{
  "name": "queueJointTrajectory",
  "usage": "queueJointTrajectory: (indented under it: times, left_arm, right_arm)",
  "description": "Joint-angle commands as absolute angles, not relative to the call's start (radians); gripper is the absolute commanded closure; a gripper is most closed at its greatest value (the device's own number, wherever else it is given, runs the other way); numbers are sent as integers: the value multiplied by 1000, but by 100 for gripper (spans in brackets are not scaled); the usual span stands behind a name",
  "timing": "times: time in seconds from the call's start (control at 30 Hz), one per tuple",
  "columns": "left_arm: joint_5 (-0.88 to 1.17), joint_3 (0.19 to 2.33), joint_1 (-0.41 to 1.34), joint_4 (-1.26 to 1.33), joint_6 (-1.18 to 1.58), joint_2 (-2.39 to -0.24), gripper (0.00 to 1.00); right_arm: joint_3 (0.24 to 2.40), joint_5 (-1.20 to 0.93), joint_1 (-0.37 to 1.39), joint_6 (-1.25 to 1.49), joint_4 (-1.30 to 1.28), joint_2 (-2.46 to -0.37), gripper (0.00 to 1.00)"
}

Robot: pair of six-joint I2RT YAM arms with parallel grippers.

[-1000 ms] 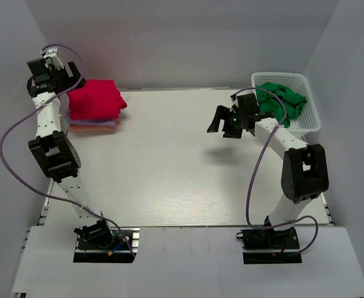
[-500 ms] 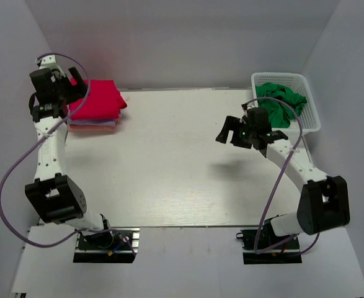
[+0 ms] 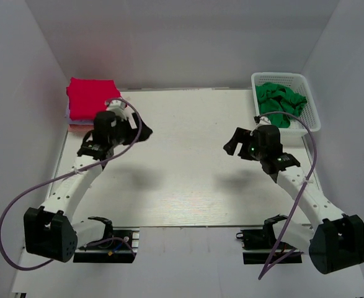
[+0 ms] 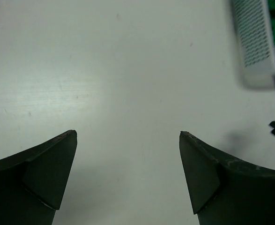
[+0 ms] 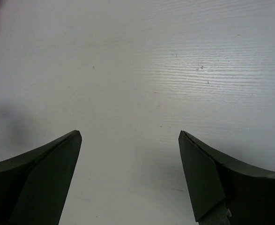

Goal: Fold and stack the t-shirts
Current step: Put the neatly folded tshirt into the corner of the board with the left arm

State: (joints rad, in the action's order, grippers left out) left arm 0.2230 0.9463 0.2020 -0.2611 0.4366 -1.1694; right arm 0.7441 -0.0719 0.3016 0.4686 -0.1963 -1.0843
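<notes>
A folded bright red t-shirt [image 3: 90, 96] tops a stack at the table's far left corner; lavender and peach layers barely show under it. A crumpled deep green t-shirt [image 3: 281, 98] lies in the white lattice basket [image 3: 310, 118] at the far right. My left gripper [image 3: 139, 131] is open and empty above the bare table, right of the stack. My right gripper [image 3: 233, 145] is open and empty above the table, left of the basket. Both wrist views show wide-apart fingers over bare white tabletop [image 4: 128, 93] [image 5: 137, 70].
The basket's corner [image 4: 259, 47] shows at the top right of the left wrist view. White walls close in the table on the left, back and right. The arm bases stand at the near edge.
My left arm has swung down from the stack toward the table's middle left. My right arm has pulled back from the basket toward the near middle right. Both grippers stay open.
</notes>
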Motion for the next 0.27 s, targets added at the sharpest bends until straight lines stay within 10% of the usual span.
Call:
queueJointTrajectory:
  times: [0.0,0.23]
  left_arm:
    - [95,916,308,-284,462,-1154,0]
    - [-25,926,396,-345,439,-1173,0]
  right_arm:
    - [721,-80,299,485,-140,-1055,10]
    - [658,-60,299,488,-110,-1019,10]
